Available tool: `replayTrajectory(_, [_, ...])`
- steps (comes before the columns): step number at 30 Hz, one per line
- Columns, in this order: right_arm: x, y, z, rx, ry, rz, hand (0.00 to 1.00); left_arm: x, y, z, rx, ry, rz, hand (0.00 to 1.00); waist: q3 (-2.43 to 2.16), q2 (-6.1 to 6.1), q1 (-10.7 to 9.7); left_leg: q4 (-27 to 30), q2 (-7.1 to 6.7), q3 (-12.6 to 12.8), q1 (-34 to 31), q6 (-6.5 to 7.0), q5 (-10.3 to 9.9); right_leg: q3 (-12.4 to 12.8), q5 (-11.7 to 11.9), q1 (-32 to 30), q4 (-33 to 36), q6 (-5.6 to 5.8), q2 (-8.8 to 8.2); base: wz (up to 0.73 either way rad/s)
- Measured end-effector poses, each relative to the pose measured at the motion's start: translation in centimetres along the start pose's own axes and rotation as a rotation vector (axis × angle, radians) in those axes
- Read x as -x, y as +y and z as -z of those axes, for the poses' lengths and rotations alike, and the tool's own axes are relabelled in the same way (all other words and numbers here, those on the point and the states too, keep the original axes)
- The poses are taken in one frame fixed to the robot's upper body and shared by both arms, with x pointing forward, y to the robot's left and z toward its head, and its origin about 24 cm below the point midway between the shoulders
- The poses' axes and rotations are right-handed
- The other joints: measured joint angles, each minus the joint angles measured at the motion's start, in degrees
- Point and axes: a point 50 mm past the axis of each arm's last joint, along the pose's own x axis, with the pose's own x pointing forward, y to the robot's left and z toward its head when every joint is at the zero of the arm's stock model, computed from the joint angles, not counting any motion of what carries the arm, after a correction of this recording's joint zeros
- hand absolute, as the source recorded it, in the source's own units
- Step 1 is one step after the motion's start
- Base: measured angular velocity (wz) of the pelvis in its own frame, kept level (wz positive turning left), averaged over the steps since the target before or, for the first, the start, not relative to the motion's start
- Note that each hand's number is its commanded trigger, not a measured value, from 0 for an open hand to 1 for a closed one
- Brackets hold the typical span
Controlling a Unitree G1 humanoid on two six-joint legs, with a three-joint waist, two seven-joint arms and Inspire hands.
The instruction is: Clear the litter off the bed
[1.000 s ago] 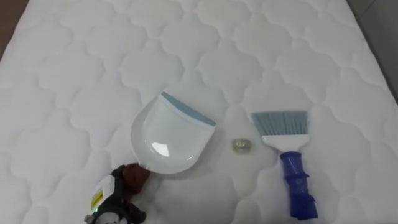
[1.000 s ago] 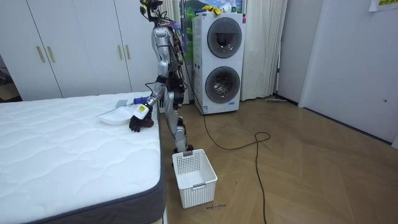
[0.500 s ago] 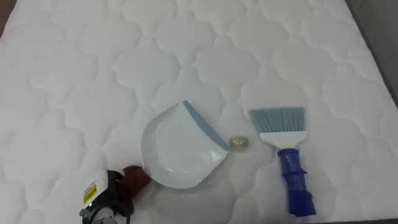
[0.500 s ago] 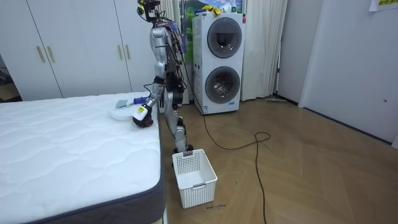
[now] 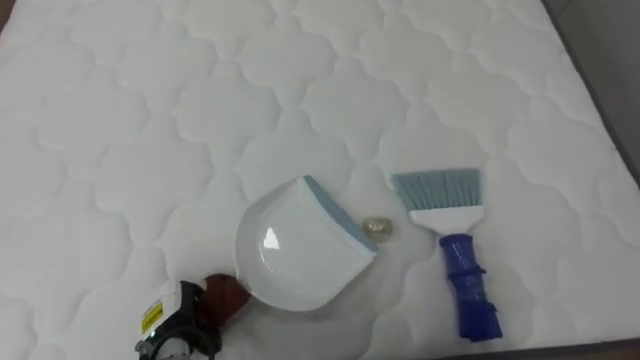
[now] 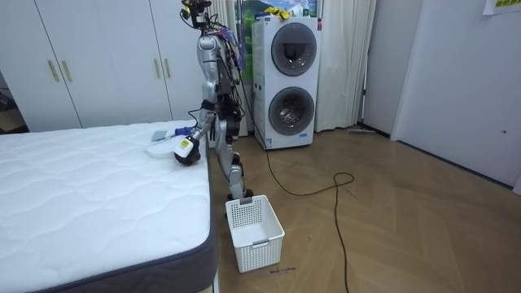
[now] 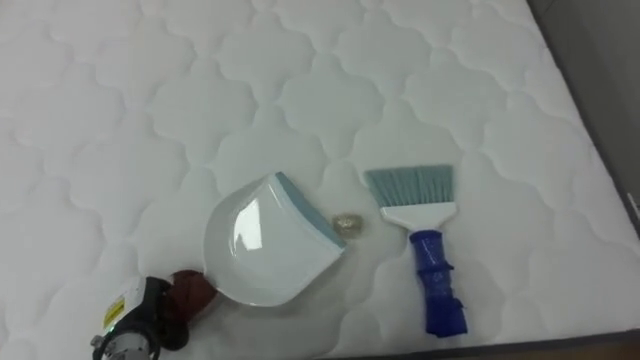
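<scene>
A white plastic dustpan with a grey-blue lip (image 5: 295, 250) lies on the quilted white bed (image 5: 150, 120), its tray bare. The left hand (image 5: 178, 325) is closed around its reddish handle. A small pale crumpled scrap (image 5: 375, 228) sits just beside the lip, between the pan and a blue-handled brush (image 5: 455, 240). A white slatted basket (image 6: 254, 224) stands on the floor beside the bed.

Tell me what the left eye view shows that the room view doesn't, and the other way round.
The left eye view adds a small crumpled scrap beside the blue lip of the dustpan, and the bristles of the brush. The room view adds the stacked washing machines, the white basket on the floor, and the robot standing at the bed's side. Both show the mattress, the white dustpan, the blue-handled brush and the left hand gripping the dustpan's handle.
</scene>
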Motion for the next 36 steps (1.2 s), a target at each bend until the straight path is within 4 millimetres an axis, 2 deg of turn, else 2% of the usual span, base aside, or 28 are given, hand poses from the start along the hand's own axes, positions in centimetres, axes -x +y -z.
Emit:
replayTrajectory(5, [0.0, -0.2, 0.4, -0.05, 0.016, 0.015, 0.0, -0.3, 0.7, 0.1, -0.019, -0.01, -0.02, 1.0, -0.08, 0.25, -0.23, 0.26, 0.04, -0.25, -0.41, 0.0, 0.0, -0.13, 0.04, -0.21, 0.01, -0.04, 0.06, 0.0])
replayTrajectory(12, [0.2, -1.4, 0.8, -0.269, 0.027, 0.088, 0.0, -0.7, 1.9, 0.6, -0.1, -0.038, -0.087, 1.0, -0.55, 2.45, -0.22, 0.24, 0.0, -0.32, -0.18, 0.0, 0.0, -0.01, 0.09, -0.16, 0.06, -0.04, 0.02, 0.0])
replayTrajectory(15, [0.2, -2.2, 0.7, -0.363, 0.02, 0.125, 0.0, -0.7, 2.3, 0.9, -0.144, -0.047, -0.108, 1.0, -0.28, 3.42, -0.95, 0.22, -0.01, -0.35, 0.36, 0.0, 0.0, -0.16, 0.09, 0.42, -0.01, -0.04, 0.01, 0.0])
replayTrajectory(19, [0.2, -3.2, 0.2, -0.531, 0.006, 0.191, 0.0, -0.8, 3.1, 1.4, -0.216, -0.066, -0.154, 1.0, -0.24, 3.83, -1.35, 0.2, 0.06, -0.28, 0.61, -0.05, 0.04, 0.15, 0.07, 0.39, 0.39, -0.07, 0.05, -0.03])
replayTrajectory(22, [0.2, -4.0, -0.8, -0.742, -0.013, 0.246, 0.0, -0.8, 3.4, 1.5, -0.24, -0.075, -0.191, 1.0, -0.23, 3.79, -1.06, 0.28, 0.35, 0.49, 0.31, -0.05, 0.04, 0.43, 0.07, -0.73, 1.63, -0.07, 0.06, -0.09])
replayTrajectory(25, [0.1, -4.3, -2.2, -0.873, -0.046, 0.26, 0.0, -0.9, 3.7, 1.6, -0.247, -0.069, -0.216, 1.0, -0.23, 3.75, -0.93, 0.59, 0.54, 1.32, -0.48, 0.04, 0.1, 1.26, 0.07, -2.33, 2.96, -0.07, 0.05, -0.16])
replayTrajectory(31, [0.1, -4.7, -4.4, -0.902, -0.092, 0.289, 0.0, -0.9, 4.0, 1.6, -0.251, -0.07, -0.247, 1.0, -0.26, 3.57, -0.28, 1.9, 0.84, 2.08, -2.54, 0.11, 0.14, 1.54, 0.0, -4.84, 4.66, -0.18, -0.1, -0.06])
replayTrajectory(36, [0.5, -5.5, -7.1, -0.894, -0.159, 0.378, 0.0, -1.0, 4.3, 1.3, -0.281, -0.095, -0.285, 1.0, -0.28, 3.53, -0.26, 3.48, 0.9, 2.06, -5.18, 0.37, 0.29, 1.45, 0.0, -7.18, 6.0, -0.2, -0.23, 0.0])
